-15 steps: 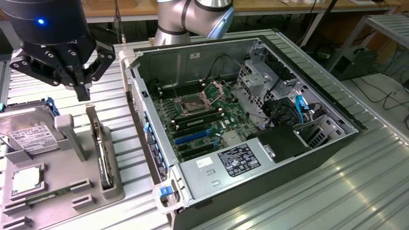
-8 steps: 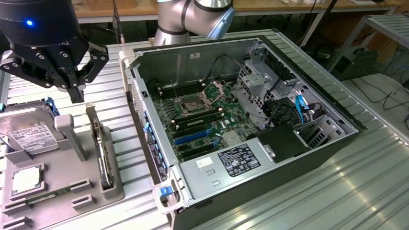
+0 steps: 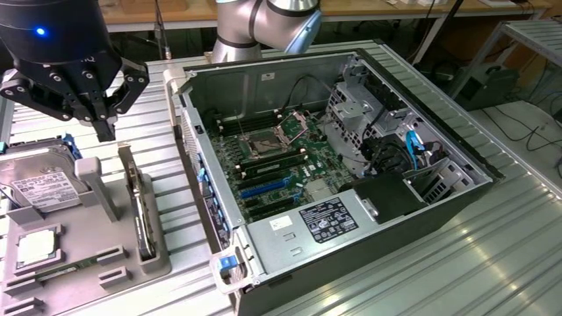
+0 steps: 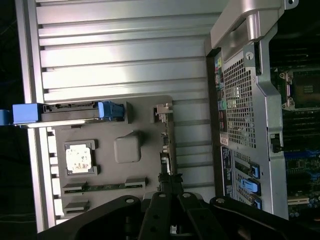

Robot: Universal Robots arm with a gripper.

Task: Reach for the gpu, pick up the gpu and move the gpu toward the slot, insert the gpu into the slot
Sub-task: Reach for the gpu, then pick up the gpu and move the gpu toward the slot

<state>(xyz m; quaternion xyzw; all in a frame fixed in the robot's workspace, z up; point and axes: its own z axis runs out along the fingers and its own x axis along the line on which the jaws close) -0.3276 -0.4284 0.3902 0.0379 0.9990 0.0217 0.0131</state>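
The gpu (image 3: 141, 210) is standing on edge in the gray tray (image 3: 88, 230), just below my gripper (image 3: 105, 133). I am hovering over it, pointing straight down, fingers clenched on nothing.

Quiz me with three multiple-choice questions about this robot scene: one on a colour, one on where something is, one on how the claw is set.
1. What colour is the slot? A) red B) blue C) yellow
2. Where is the gpu? A) standing in the gray tray B) plugged into the slot C) on the floor
3. How is the gripper? A) shut, empty B) wide open C) shut on the gpu

Answers: 1 B, it is a bright blue strip; 2 A, the card stands on edge in the tray; 3 A, its fingers meet above the tray with nothing between them.
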